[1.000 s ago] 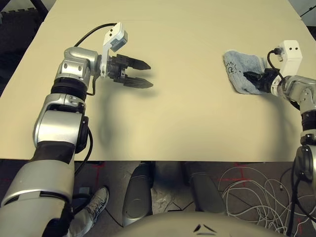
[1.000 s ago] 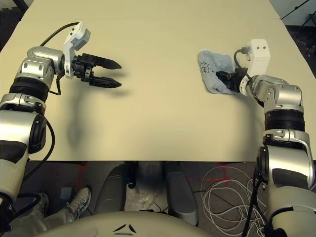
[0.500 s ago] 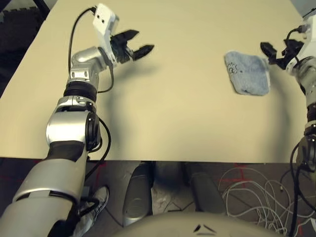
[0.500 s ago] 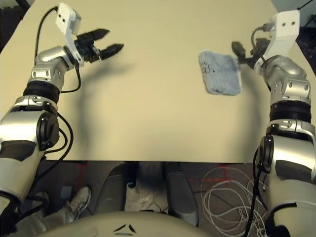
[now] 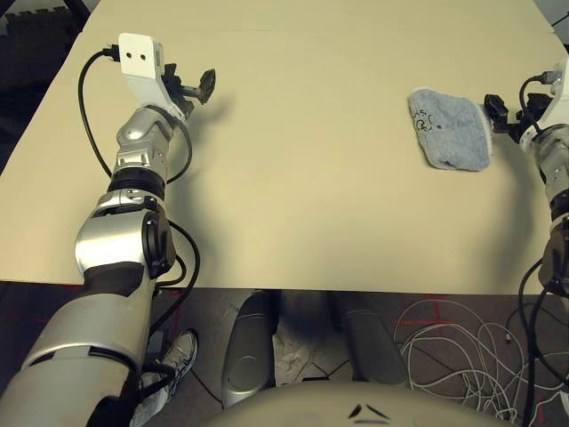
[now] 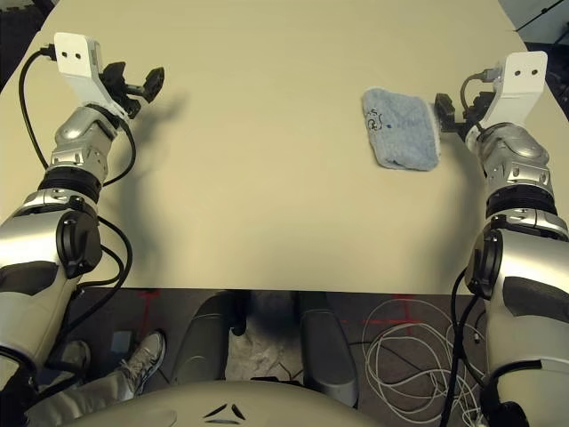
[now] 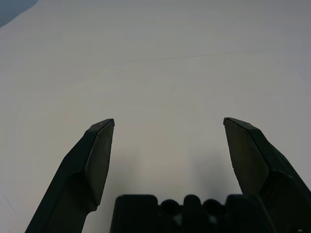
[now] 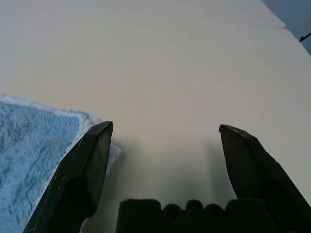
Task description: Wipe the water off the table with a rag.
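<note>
The light blue-grey rag lies flat on the right part of the beige table, with small dark marks near its left edge. My right gripper hovers just beyond the rag's right edge, open and holding nothing. In the right wrist view the rag lies beside one finger, and bare tabletop fills the gap. My left gripper is far off at the table's back left, also open over bare table. The water is out of view.
The table's front edge runs across below my arms. White cables lie on the floor at the lower right. A person's shoe shows on the floor at the lower left.
My right gripper has come off the rag and moved to its right side. The left arm has swung toward the table's back left, turning its fingers away. The rag stays put.
</note>
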You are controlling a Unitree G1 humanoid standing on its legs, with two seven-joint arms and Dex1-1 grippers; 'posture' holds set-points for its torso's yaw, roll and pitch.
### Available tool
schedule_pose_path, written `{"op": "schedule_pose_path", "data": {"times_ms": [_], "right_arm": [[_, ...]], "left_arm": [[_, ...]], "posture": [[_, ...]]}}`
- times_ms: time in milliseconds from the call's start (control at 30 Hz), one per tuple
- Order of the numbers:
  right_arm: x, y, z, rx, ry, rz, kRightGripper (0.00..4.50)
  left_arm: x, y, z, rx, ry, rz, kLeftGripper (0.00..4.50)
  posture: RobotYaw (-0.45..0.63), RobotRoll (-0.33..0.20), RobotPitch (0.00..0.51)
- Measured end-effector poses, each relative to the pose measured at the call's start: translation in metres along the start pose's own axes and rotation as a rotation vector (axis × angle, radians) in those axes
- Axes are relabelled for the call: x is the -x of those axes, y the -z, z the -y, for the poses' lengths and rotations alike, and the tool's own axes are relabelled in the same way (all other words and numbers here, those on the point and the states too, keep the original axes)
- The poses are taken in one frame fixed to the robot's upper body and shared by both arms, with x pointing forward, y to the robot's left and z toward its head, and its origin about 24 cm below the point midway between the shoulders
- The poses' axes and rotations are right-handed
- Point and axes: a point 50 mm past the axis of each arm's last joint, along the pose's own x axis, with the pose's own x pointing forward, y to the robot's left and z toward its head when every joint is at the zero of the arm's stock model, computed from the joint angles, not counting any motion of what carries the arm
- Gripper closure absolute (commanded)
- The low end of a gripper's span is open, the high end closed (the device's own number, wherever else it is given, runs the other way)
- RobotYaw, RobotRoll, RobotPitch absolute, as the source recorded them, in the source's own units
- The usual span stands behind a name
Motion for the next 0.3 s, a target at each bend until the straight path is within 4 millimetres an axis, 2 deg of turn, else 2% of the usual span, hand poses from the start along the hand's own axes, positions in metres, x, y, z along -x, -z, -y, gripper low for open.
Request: {"op": "schedule_pose_path", "data": {"times_ms": [133,200,300], "right_arm": [[0.001,0.002,0.003,-0.007,0.020,0.004,0.03],[0.004,-0.001,0.009,-0.005,0.043,0.015,0.03],[0.007,0.001,0.015,-0.004,0.066,0.009,0.03]], "left_arm": [[-0.001,-0.001,0.001,-0.007,-0.032,0.012,0.00],[0.000,-0.002,-0.002,-0.006,-0.076,0.021,0.00],[0.000,-0.002,-0.005,-0.002,-0.120,0.029,0.00]], "posture": [[0.01,0.000,0.368],[0.01,0.000,0.340],[0.00,0.000,0.338]]}}
